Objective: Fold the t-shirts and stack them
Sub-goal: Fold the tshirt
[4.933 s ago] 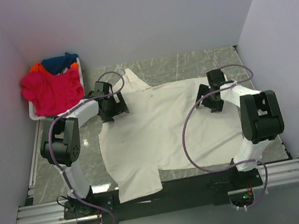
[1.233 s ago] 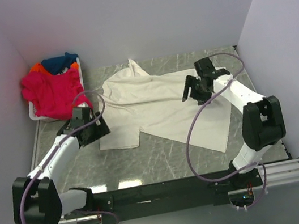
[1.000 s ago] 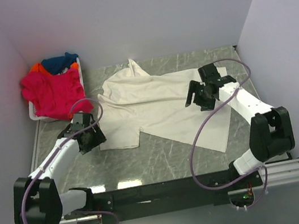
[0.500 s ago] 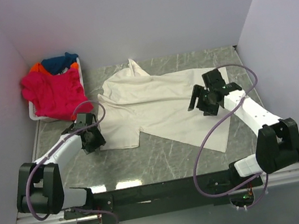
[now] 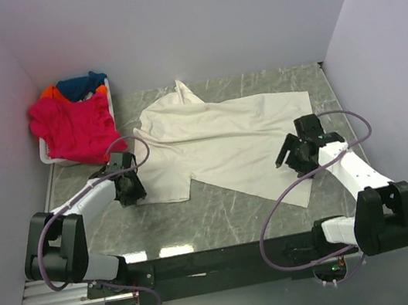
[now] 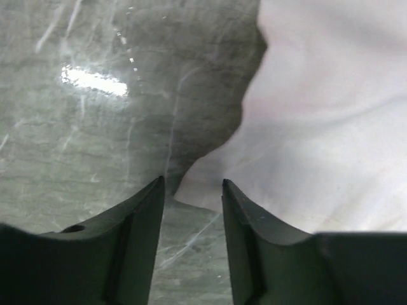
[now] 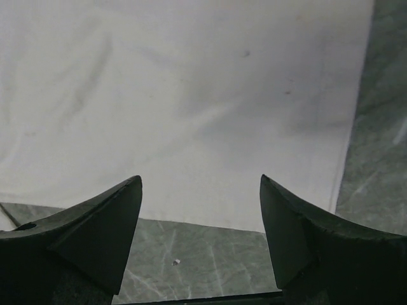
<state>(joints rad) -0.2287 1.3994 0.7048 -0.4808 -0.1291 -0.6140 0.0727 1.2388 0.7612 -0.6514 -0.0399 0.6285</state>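
The large cream t-shirt point(image 5: 217, 138) lies partly folded across the middle of the table. My left gripper point(image 5: 134, 195) sits low at its near-left corner. In the left wrist view the left gripper point(image 6: 191, 184) shows a narrow gap between its fingers, and the cream t-shirt point(image 6: 318, 127) reaches just to the tips with nothing pinched. My right gripper point(image 5: 288, 166) hovers over the shirt's right part. It stands wide open point(image 7: 200, 181) above the hem of the cream t-shirt point(image 7: 191, 95). A magenta t-shirt point(image 5: 71, 128), a dark blue one point(image 5: 79, 85) and an orange one point(image 5: 49, 92) are heaped in the basket.
The white plastic basket point(image 5: 44, 157) stands at the back left against the wall. Grey marble tabletop point(image 5: 229, 211) shows in front of the shirt. Walls close in the left, back and right sides. The black rail point(image 5: 222, 259) with both arm bases runs along the near edge.
My left gripper slid in to the shirt's near-left corner while its jaws narrowed. The right arm drew back toward the near right, staying open. Earlier the shirt lay spread flat; now it is folded over.
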